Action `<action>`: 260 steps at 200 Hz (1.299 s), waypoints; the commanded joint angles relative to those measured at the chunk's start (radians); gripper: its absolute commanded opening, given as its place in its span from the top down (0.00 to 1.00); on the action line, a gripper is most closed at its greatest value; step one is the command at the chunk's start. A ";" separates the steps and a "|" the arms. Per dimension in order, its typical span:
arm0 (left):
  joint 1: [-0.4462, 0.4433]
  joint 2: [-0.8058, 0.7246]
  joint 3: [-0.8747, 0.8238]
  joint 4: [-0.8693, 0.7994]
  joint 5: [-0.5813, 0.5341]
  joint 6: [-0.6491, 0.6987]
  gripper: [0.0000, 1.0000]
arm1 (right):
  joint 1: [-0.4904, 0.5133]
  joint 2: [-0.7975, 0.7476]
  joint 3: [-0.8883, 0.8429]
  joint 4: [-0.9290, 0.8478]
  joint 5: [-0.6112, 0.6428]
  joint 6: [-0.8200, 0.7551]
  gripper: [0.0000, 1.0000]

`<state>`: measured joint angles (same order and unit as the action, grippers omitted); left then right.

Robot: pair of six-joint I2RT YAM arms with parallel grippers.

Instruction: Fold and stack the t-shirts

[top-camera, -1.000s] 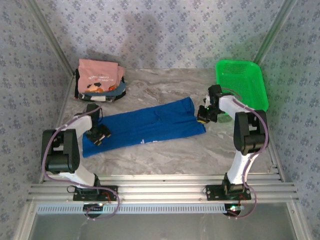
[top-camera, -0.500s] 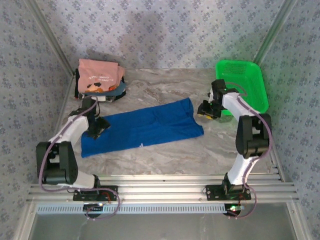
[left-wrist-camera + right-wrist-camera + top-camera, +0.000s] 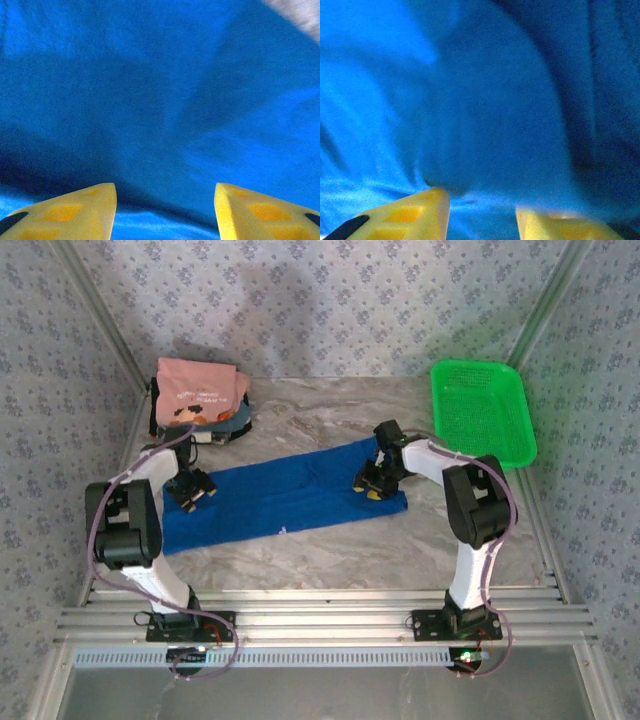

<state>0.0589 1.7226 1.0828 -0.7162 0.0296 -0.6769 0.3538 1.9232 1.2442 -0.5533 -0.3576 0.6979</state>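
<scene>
Overhead view of a marbled desk (image 3: 330,550) with two robot arms reaching in from 6 o'clock. A royal-blue t-shirt (image 3: 290,495), folded into a long band, lies flat across the middle of the desk and runs from about 8 o'clock up to 3 o'clock. At 10 o'clock sits a stack of folded t-shirts (image 3: 200,405), with a salmon-pink t-shirt (image 3: 200,388) on top. A green mesh basket (image 3: 480,415) stands at 2 o'clock.

The left pincer (image 3: 193,492) is low over the band's 9 o'clock end. In its wrist view the yellow fingertips (image 3: 75,215) stand apart with smooth blue cloth beyond them and nothing clamped. The right pincer (image 3: 370,486) is over the 3 o'clock end. Its yellow fingertips (image 3: 405,215) are also apart, with a soft ridge of blue cloth rising just ahead of them.

The likely next step is pinching both ends to fold the band shorter. The risks:
- A pincer may close on the top layer alone, and the earlier fold would then peel open.
- One pincer may catch the cloth and the other miss it, which would drag the band askew.
- Jaws that press too low could scrape the desk and bunch the fabric.
- A lopsided fold would sit badly on the stack at 10 o'clock.
</scene>
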 commanded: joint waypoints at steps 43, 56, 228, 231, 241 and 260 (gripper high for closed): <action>0.039 0.051 -0.007 -0.052 -0.007 0.012 0.50 | -0.021 0.201 0.274 -0.115 0.298 0.119 0.56; 0.039 0.048 -0.019 -0.046 0.014 0.006 0.51 | -0.035 0.275 0.383 -0.148 0.307 0.123 0.56; -0.087 -0.409 -0.084 -0.158 0.183 -0.077 0.42 | -0.084 0.344 0.993 0.021 -0.136 0.053 0.30; -0.085 -0.413 -0.074 -0.158 0.178 -0.069 0.42 | -0.082 0.314 0.963 0.012 -0.120 0.038 0.29; -0.085 -0.414 -0.034 -0.160 0.160 -0.026 0.42 | -0.075 0.226 0.865 -0.021 -0.073 -0.007 0.29; -0.085 -0.378 0.053 -0.181 0.097 0.074 0.41 | -0.051 0.095 0.693 -0.042 -0.003 -0.047 0.29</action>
<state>-0.0284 1.3193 1.0401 -0.8474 0.2100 -0.7303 0.2733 2.1960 2.0930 -0.5194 -0.4477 0.7803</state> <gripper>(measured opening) 0.588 0.708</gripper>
